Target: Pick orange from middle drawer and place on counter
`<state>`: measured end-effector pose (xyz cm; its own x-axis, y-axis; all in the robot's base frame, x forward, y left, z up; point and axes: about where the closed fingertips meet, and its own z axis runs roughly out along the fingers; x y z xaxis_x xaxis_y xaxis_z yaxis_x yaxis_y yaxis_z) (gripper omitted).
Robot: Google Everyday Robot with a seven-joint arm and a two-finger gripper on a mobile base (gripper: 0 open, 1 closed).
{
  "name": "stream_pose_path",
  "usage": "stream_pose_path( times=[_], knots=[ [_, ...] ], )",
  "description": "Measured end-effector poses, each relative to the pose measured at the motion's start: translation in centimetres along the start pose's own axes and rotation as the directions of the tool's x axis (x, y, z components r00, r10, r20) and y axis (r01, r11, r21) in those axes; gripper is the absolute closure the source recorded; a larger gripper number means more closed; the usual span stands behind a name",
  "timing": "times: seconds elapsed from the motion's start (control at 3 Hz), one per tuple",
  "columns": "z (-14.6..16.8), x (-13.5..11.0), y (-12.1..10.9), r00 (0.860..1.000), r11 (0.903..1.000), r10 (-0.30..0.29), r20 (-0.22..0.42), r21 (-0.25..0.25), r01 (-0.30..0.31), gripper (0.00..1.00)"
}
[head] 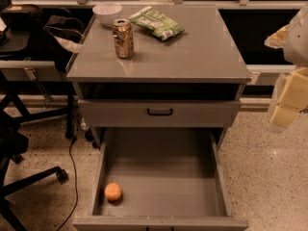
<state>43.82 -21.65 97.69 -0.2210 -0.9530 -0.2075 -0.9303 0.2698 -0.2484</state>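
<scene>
The orange (113,192) lies on the floor of the middle drawer (163,177), in its front left corner close to the left wall. The drawer is pulled far out below the cabinet. The counter (192,52) is the grey top of the cabinet, above the drawer. My gripper (287,104) hangs at the right edge of the view, beside the cabinet's right side. It is well above and to the right of the orange, touching nothing.
On the counter stand a drink can (123,38), a white bowl (107,13) and a green snack bag (156,22), all toward the back left. A shallower drawer front with a black handle (160,112) sits shut above the open drawer. Office chairs (19,143) and a cable stand to the left.
</scene>
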Motion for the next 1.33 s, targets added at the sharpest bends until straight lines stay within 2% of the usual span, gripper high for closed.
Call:
stream_pose_path(
  times=[0.33, 0.67, 1.0, 1.33],
  knots=[
    [0.0, 0.0, 0.0, 1.0, 1.0, 0.0, 0.0, 0.0, 0.0, 0.0],
    [0.3, -0.5, 0.2, 1.0, 0.9998, 0.003, 0.03, 0.021, -0.004, 0.0],
    [1.5, -0.2, 0.1, 0.992, 1.0, 0.004, 0.122, 0.0, -0.004, 0.0],
    [3.1, -1.8, 1.2, 0.959, 0.9958, -0.025, 0.282, -0.077, 0.049, 0.0]
  ],
)
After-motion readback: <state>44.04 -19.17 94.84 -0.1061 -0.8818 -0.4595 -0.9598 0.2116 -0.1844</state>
